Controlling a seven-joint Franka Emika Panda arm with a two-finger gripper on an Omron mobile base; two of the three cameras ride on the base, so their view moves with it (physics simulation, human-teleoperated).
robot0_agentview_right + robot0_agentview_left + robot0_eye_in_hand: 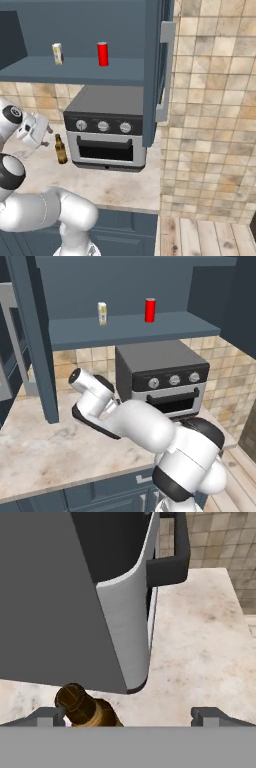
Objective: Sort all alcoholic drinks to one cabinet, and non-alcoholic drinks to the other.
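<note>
A: Nearest item: brown glass beer bottle [82, 707], seen from above in the hand view, cap and neck just inside the left fingertip [50, 714].

B: Gripper state?

A: Two-finger gripper [132, 716], fingers spread wide, nothing between the pads. Bottle sits off-centre in the gap, close to the left tip and well away from the right one.

B: Location of the bottle in the room?

A: Upright on the pale marbled stone counter [115, 187], just beside the left front corner of the dark grey countertop oven [107, 127] in the right base view. Gripper hangs just up and to the left of it there.

B: Other stock?

A: Plain bright red can [150, 310] and slim cream-white can with yellowish label [102, 313], both standing apart on the shelf of the open slate-blue wall cabinet [135, 328] above the oven. Soft drinks look filed.

B: Step in hand?

A: Judged: approach to the beer bottle, grasp not yet made. Next move calls for shifting the hand sideways to centre the neck between the fingers, lowering, then closing. The oven wall stands close by, so clearance is tight, and a glancing touch could tip the bottle.
</note>
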